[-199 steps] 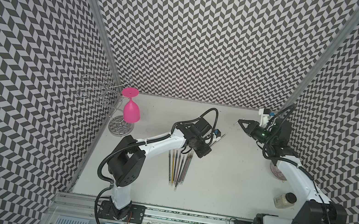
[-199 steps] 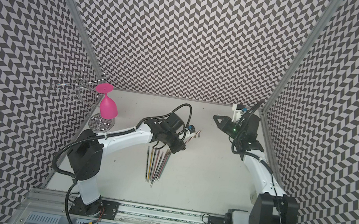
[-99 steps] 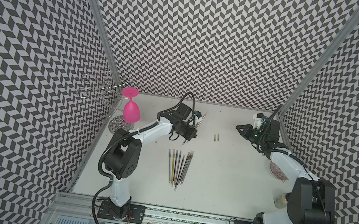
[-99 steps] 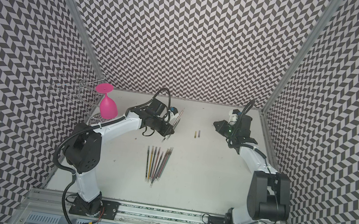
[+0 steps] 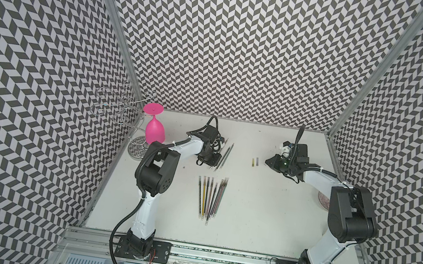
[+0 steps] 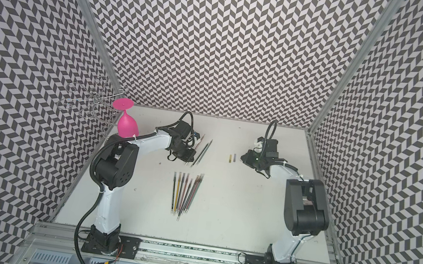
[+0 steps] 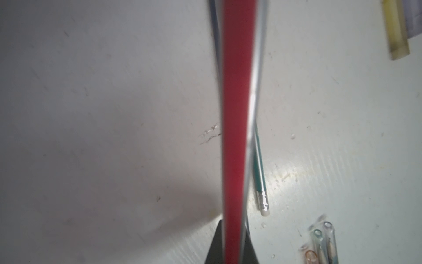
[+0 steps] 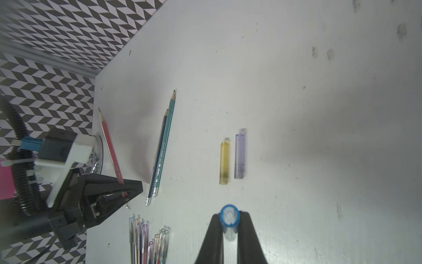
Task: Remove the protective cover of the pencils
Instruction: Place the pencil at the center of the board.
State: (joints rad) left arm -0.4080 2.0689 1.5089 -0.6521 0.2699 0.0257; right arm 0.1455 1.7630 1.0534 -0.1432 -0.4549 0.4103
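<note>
Left gripper: my jaws are clamped tight on a red pencil, pinching it close to the eraser end. Its sharpened tip is bare.
Right gripper: closed around a short, clear blue cover that stands on end between my fingertips, low over the bench.
Loose covers: a yellow cover and a purple cover lie side by side on the bench between my two grippers, nearer the right one.
Bare pencils: a teal pencil and a dark blue pencil lie touching along their length, just beside my left gripper, with their points uncovered.
The pencils: the rest lie in a close row mid-bench, nearer my bases than either gripper. Clear tinted covers sit on their far ends.
Back left corner: a pink glass hangs upside down from a wire rack, well apart from the pencils.
</note>
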